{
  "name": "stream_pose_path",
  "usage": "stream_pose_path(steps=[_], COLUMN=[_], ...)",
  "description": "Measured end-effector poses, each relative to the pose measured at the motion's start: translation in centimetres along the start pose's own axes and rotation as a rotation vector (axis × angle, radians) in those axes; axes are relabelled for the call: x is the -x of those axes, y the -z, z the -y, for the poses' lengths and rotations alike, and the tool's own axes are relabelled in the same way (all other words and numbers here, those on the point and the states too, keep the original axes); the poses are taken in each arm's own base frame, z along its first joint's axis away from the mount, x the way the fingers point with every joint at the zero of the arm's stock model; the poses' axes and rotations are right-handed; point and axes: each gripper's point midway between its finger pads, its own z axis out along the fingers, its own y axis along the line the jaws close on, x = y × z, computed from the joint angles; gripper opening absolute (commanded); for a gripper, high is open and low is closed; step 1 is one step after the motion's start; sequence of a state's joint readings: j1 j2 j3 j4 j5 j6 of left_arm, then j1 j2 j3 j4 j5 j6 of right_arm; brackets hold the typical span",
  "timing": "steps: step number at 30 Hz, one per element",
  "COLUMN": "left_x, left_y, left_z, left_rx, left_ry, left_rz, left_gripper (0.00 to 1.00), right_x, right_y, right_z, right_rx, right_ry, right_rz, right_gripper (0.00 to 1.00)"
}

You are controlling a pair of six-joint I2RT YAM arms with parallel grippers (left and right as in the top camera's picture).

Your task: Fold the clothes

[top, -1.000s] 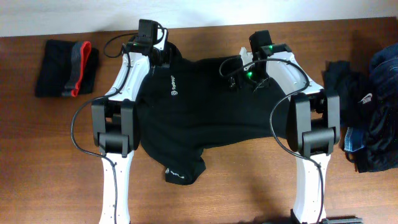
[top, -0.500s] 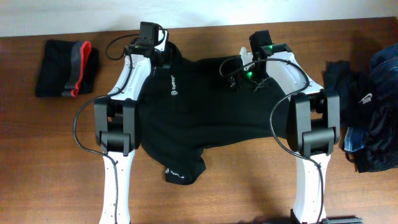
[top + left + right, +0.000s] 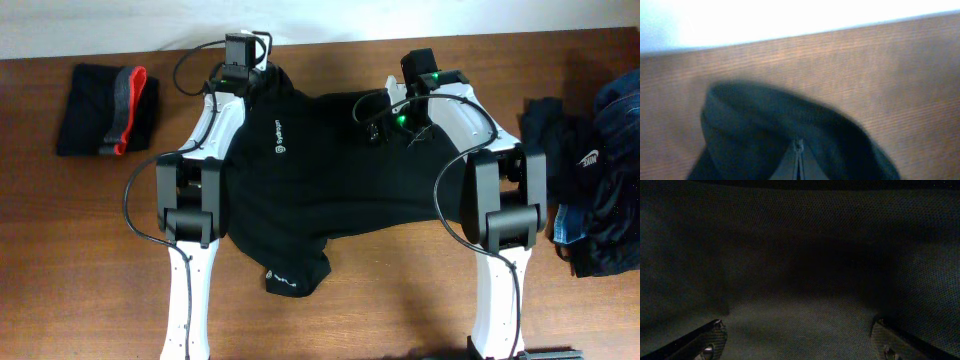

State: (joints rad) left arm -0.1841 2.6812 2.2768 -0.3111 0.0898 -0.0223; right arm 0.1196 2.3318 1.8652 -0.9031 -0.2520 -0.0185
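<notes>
— So, what changed?
— The left gripper [image 3: 798,152], pinching the black shirt [image 3: 330,190] spread on the table [image 3: 80,250], moved slightly toward the far edge. The right gripper [image 3: 796,330] stayed wide apart above the shirt.

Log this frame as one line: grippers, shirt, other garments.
left gripper: shut on black shirt at its far edge | right gripper: open, over shirt fabric | shirt: spread out, unfolded | folded garment: far left | garment pile: far right

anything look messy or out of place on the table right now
The black shirt lies crooked across the table: its lower edge is rumpled, with one flap jutting toward the near side. The clothes pile at the right edge is a loose heap. The folded garment at far left looks tidy.
</notes>
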Motion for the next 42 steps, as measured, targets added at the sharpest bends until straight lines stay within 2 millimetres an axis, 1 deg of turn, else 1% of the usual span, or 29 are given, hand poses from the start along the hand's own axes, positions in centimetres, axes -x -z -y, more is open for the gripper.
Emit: stream_pose_path(steps=[2,3,4,5,7,8,9,10,11,12,13,14,16,18,19,21,22,23,24,26,28,30,32,33,34,35,38,40,42], left_x=[0.9,1.2,1.7,2.1,3.4,4.3,5.2,6.1,7.0,7.7,8.6,8.8,9.4,10.6,10.9,11.4,11.6,11.5,11.2,10.2,8.6,6.9,6.0,6.0,6.0,6.0,6.2,6.6,7.0], left_y=[0.2,0.3,0.6,0.8,2.0,3.0,4.1,4.9,6.3,7.4,9.5,9.9,12.6,15.6,16.6,19.6,21.2,22.3,24.0,26.1,27.8,28.7,28.9,28.9,29.0,29.0,29.4,30.0,30.9], left_z=[0.0,0.0,0.1,0.1,0.2,0.3,0.4,0.4,0.6,0.7,0.9,0.9,1.2,1.5,1.5,1.6,1.6,1.5,1.5,1.6,1.5,1.1,0.4,0.1,-0.2,-0.4,-0.5,-0.2,0.5], left_rx=[-0.001,-0.001,0.000,-0.001,0.000,0.001,0.001,0.001,0.001,0.001,0.002,0.002,0.002,0.002,0.006,0.021,0.029,0.035,0.042,0.051,0.065,0.091,0.114,0.119,0.121,0.116,0.088,0.069,0.052], left_ry=[-0.002,-0.004,-0.002,-0.008,-0.009,-0.004,-0.002,-0.001,-0.007,-0.002,0.000,-0.001,0.002,0.002,0.002,0.014,0.021,0.027,0.032,0.039,0.047,0.067,0.093,0.107,0.117,0.130,0.162,0.170,0.167], left_rz=[0.025,0.030,0.028,0.026,0.013,0.005,-0.002,0.007,0.002,-0.003,-0.014,-0.014,-0.038,-0.035,-0.035,-0.039,-0.045,-0.055,-0.076,-0.128,-0.197,-0.269,-0.304,-0.305,-0.304,-0.304,-0.295,-0.283,-0.267], left_gripper=[0.09,0.16,0.31,0.40,0.56,0.72,0.83,0.93,0.97,0.99,0.99,0.99,0.99,0.99,0.99,0.99,0.99,0.99,0.99,0.99,0.99,0.99,0.99,0.99,0.99,0.99,0.99,0.99,1.00], right_x=[0.0,0.0,0.0,0.0,0.0,0.0,0.0,0.0,0.0,0.1,0.3,0.4,1.2,1.7,2.0,3.1,3.8,4.3,4.5,4.2,3.5,2.7,1.3,0.7,0.4,0.1,-0.8,-1.4,-2.1], right_y=[0.0,0.0,0.0,0.0,0.0,0.0,0.0,0.0,0.0,0.0,0.1,0.0,0.2,0.9,1.4,3.8,5.8,7.5,9.3,12.9,16.6,19.2,21.8,22.6,23.2,23.8,25.0,25.7,26.0], right_z=[0.0,0.0,0.0,0.0,0.0,0.0,0.0,0.0,0.0,0.0,0.0,0.0,0.0,-0.1,-0.2,-0.7,-1.1,-1.4,-1.6,-1.8,-1.3,-0.2,2.0,3.3,4.5,6.1,10.0,11.9,12.9], right_rx=[0.000,0.000,0.001,0.001,0.001,0.000,0.000,0.001,0.001,0.000,-0.001,-0.001,-0.002,-0.006,-0.006,-0.005,-0.003,-0.003,-0.005,-0.009,-0.015,-0.023,-0.037,-0.043,-0.047,-0.050,-0.048,-0.041,-0.037], right_ry=[0.000,0.001,0.001,0.001,0.001,0.001,0.001,0.001,0.002,0.002,0.004,0.004,0.017,0.022,0.025,0.027,0.026,0.023,0.015,-0.008,-0.045,-0.086,-0.153,-0.188,-0.216,-0.253,-0.350,-0.403,-0.439], right_rz=[0.000,0.000,0.000,-0.001,-0.001,-0.001,-0.001,0.000,0.000,0.004,0.010,0.013,0.034,0.033,0.032,0.045,0.056,0.066,0.076,0.077,0.086,0.093,0.091,0.091,0.096,0.107,0.134,0.151,0.151], right_gripper=[0.98,0.99,0.99,0.98,0.99,0.98,0.99,0.99,0.99,0.99,0.99,0.99,0.99,0.99,0.99,0.98,0.99,0.99,0.99,0.99,0.99,0.99,0.99,0.99,0.99,0.99,0.99,0.99,0.99])
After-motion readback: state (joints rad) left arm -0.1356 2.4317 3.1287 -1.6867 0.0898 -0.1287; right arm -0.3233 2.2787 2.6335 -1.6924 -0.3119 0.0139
